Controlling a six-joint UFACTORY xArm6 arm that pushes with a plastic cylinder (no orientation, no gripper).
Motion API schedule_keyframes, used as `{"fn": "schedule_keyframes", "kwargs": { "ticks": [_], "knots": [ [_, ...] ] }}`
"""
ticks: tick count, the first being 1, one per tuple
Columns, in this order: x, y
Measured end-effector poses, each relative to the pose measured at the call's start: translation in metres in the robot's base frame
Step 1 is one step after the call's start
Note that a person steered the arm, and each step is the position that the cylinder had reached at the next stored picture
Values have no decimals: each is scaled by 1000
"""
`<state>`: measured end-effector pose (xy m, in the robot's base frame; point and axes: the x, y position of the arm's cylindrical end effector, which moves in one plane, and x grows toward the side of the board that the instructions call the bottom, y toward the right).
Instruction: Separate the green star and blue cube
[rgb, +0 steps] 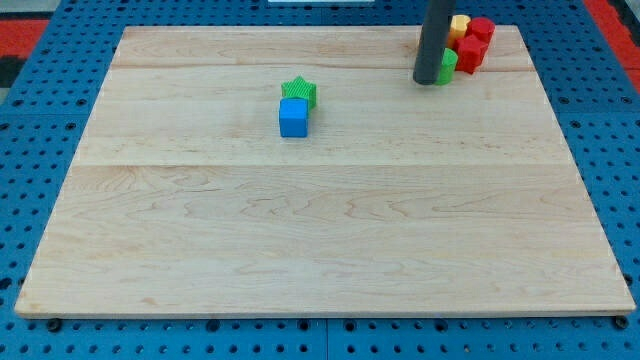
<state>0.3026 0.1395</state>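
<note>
The green star (300, 91) sits on the wooden board (320, 230) in the upper middle of the view. The blue cube (293, 118) lies directly below it, touching it. My tip (428, 81) is at the view's upper right, well to the right of both blocks and apart from them. The rod rises from there to the view's top edge.
A cluster of blocks sits by the rod at the board's top right: a green block (447, 65) touching the rod's right side, a red block (471, 52) with another red one (482, 29) above it, and a yellow block (459, 24).
</note>
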Motion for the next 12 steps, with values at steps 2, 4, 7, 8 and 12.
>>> {"fn": "schedule_keyframes", "kwargs": {
  "ticks": [2, 4, 7, 8, 12],
  "knots": [
    [0, 3],
    [12, 2],
    [173, -137],
    [165, -217],
    [64, -112]
  ]
}}
